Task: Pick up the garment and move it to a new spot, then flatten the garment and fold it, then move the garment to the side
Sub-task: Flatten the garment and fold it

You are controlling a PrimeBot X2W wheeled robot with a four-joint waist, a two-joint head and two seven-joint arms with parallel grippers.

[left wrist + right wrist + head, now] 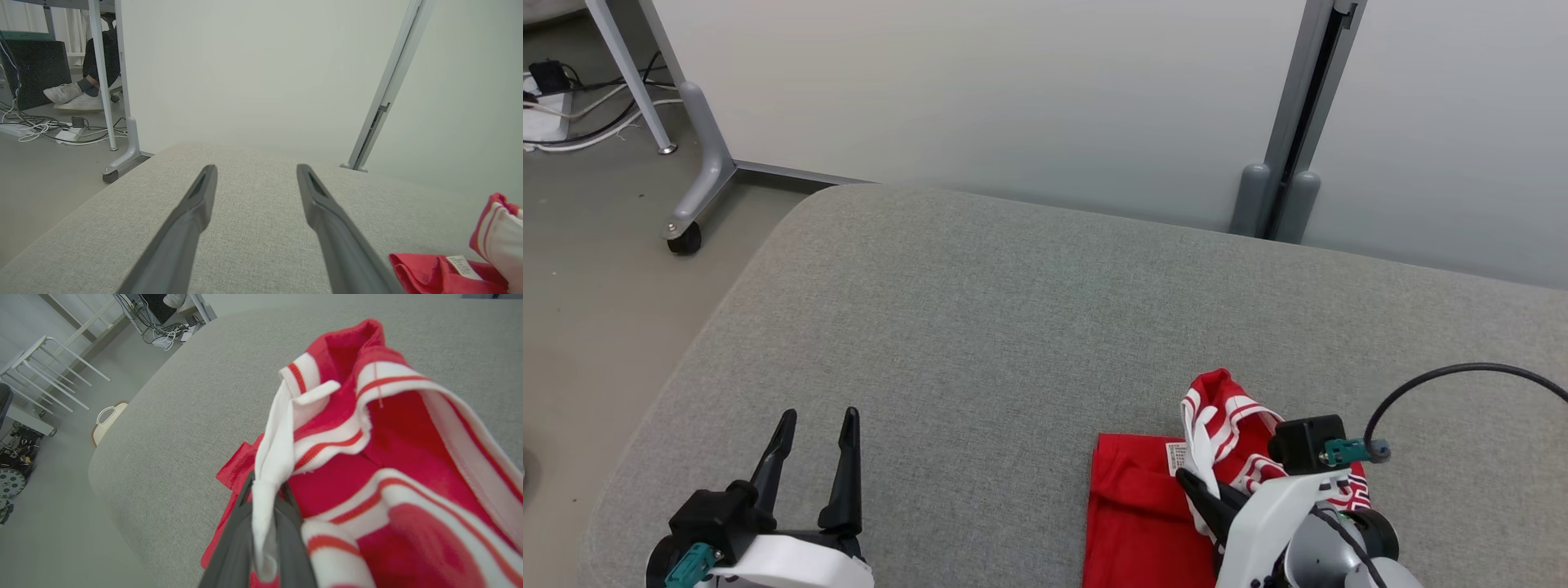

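Red-and-white garment (1143, 506), partly lifted

Garment (392, 457): looked like soft, matt knitted cloth, with ribbed white trim.
Bench (1013, 327): wore a grey woven cloth cover, matt and finely grained.
Left end effector (818, 416): had dark matt plastic fingers (848, 465) and a smooth white shell.
Right end effector (266, 494): showed dark matt plastic too.
Wall panel (1013, 82): was pale, smooth and matt.
Post (1294, 106): looked like grey painted metal.

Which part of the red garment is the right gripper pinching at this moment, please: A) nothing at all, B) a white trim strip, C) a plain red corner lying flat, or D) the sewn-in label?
B: in the right wrist view, the right gripper has its two dark fingers closed on a white strip of the garment, which is raised above the grey cushion.
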